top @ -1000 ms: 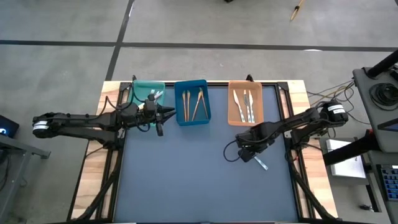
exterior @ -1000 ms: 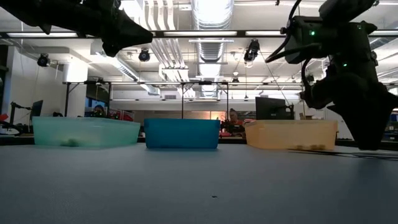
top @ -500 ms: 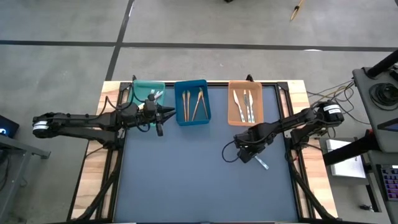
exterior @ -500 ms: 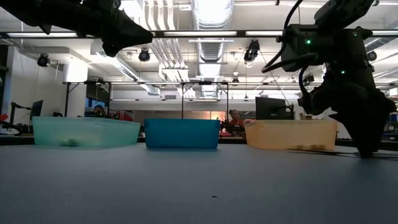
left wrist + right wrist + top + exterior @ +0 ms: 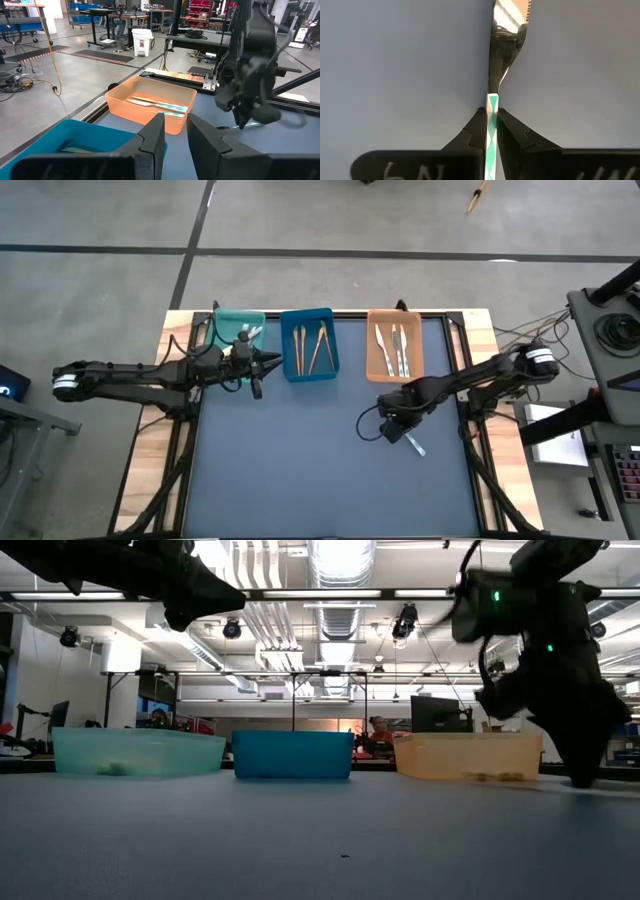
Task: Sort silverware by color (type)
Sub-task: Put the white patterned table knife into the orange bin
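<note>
In the right wrist view the knife [image 5: 492, 75] runs off the picture at both ends, its blade tip cut at twelve o'clock and its patterned handle running down between the black finger blocks at six. From above, the right gripper [image 5: 396, 430] covers most of that knife, leaving only a short pale end at its four o'clock. Pieces in the teal tray [image 5: 228, 323] are partly under the left arm and too small to name, and in the low view the tray walls hide nearly all their contents.
</note>
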